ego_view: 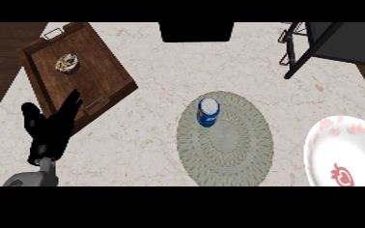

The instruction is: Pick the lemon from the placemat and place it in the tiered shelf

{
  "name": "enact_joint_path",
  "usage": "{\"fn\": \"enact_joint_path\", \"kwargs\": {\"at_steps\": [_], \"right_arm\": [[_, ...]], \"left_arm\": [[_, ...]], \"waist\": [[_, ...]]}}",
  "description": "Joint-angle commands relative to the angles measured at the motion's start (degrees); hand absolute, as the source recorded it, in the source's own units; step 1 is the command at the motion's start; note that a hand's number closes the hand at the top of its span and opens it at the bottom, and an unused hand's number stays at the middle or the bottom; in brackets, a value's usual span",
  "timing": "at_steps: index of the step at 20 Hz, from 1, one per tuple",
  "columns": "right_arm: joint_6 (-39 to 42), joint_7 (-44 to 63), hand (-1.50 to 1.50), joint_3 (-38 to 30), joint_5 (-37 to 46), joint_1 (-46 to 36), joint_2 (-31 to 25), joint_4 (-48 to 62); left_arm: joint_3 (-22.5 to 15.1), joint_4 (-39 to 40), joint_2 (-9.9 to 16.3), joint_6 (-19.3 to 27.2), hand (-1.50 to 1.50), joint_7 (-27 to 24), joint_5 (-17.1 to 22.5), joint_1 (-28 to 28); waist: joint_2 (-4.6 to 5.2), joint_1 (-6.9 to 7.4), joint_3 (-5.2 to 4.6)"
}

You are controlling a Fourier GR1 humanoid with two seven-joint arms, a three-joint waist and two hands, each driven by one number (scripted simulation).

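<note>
A round woven grey-green placemat (235, 147) lies on the marble counter right of centre. On its upper left part stands a blue and white can-like object (208, 112); no lemon shows anywhere. The black-framed tiered shelf (314, 43) stands at the upper right corner, partly cut off by the view's edge. My left hand (53, 125) shows at the far left, open with fingers up, resting well away from the placemat. My right hand is out of the view.
A brown wooden tray (107, 72) with handles sits at the upper left, holding a small round patterned item (67, 63). A white plate with red flowers (335, 149) lies at the right edge. A dark box (196, 31) stands at the top centre.
</note>
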Motion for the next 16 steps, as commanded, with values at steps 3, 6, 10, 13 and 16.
{"fn": "enact_joint_path", "kwargs": {"at_steps": [3, 6, 10, 13, 16], "right_arm": [[2.44, 2.52, 1.50, -5.07, -2.67, -9.84, -5.74, 9.41], [2.15, -3.29, 1.50, -7.40, -2.21, -13.46, -9.35, 18.78], [0.10, -5.17, 1.50, -3.81, 1.57, -20.37, -10.77, 27.14], [-0.80, -13.04, 1.50, -5.47, 2.04, -18.03, -11.57, 34.31], [1.88, -13.65, 1.50, -2.10, 3.20, -24.97, -13.54, 41.73]], "left_arm": [[-1.97, 2.43, -2.34, -0.90, 0.00, 0.48, -0.74, 1.42], [-1.38, 4.45, -2.70, -0.13, 0.00, 2.87, -0.54, -3.23], [-2.24, 4.21, -3.65, -1.25, 0.00, 1.63, -0.88, -2.17], [-0.69, -1.67, -1.17, -2.70, 0.00, 4.11, 0.65, 2.75], [-0.95, 1.05, -2.36, -1.85, 0.00, 2.55, -0.61, 0.36]], "waist": [[0.72, 0.84, -0.63], [0.96, 0.82, -0.60], [1.03, 1.51, -0.64], [0.89, 1.80, -0.56], [1.03, 2.03, -0.62]]}}
